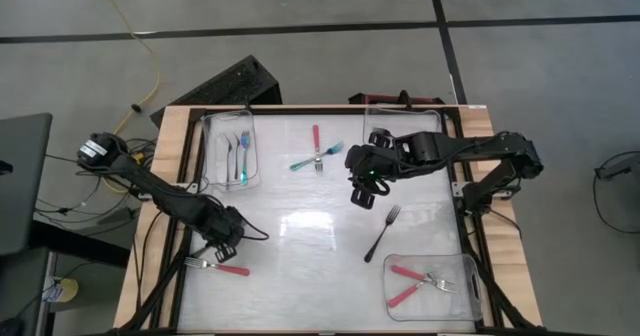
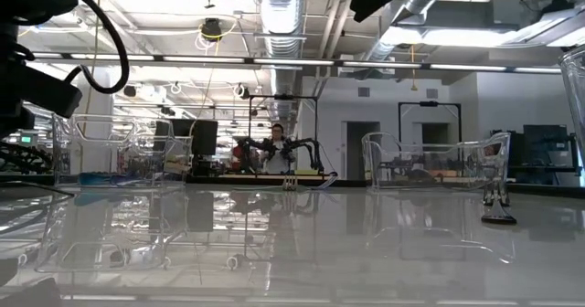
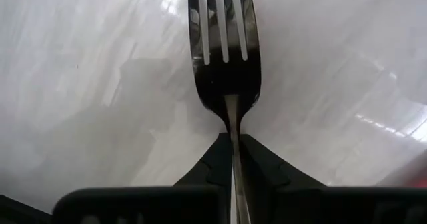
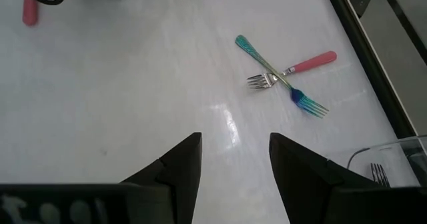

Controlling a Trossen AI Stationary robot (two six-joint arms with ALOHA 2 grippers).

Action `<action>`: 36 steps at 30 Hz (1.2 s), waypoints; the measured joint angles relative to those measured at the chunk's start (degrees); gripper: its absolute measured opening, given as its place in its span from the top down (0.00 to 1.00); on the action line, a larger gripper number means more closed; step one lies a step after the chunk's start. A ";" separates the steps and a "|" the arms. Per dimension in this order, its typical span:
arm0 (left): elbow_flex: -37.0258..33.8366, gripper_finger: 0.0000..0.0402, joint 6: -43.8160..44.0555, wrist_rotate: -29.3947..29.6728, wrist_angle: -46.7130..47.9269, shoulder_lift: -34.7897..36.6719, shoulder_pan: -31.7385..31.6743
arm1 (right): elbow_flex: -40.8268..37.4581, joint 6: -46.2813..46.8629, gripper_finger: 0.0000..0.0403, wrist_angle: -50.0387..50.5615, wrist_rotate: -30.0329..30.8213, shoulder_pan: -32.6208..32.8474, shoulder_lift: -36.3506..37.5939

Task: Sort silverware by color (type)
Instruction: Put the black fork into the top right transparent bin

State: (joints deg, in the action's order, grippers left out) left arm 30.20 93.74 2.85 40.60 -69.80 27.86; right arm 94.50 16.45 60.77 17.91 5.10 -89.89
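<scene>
The left gripper is clamped on an all-metal fork at the table's front left. The right gripper hangs open above mid-table, near a black fork. A teal fork crosses a pink-handled fork; three trays hold what look like more forks.

Centre back: two crossed forks
Left tray: forks inside
Front-right tray: forks inside
Middle: lone fork
</scene>
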 joint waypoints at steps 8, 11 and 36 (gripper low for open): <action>4.69 0.99 -1.83 0.27 0.35 -0.05 0.00 | 0.00 0.02 0.51 0.03 0.00 0.15 0.00; 7.56 1.00 -5.55 -0.04 0.09 -0.02 0.00 | 0.00 0.00 0.51 0.03 -0.02 0.13 0.00; 25.08 1.00 -60.96 -11.89 -33.60 -0.25 -28.32 | -2.60 7.96 0.51 20.51 -1.56 4.53 10.14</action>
State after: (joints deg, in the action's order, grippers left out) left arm 55.29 32.78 -9.04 7.00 -70.05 -0.46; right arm 91.90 24.40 81.27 16.35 9.63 -79.74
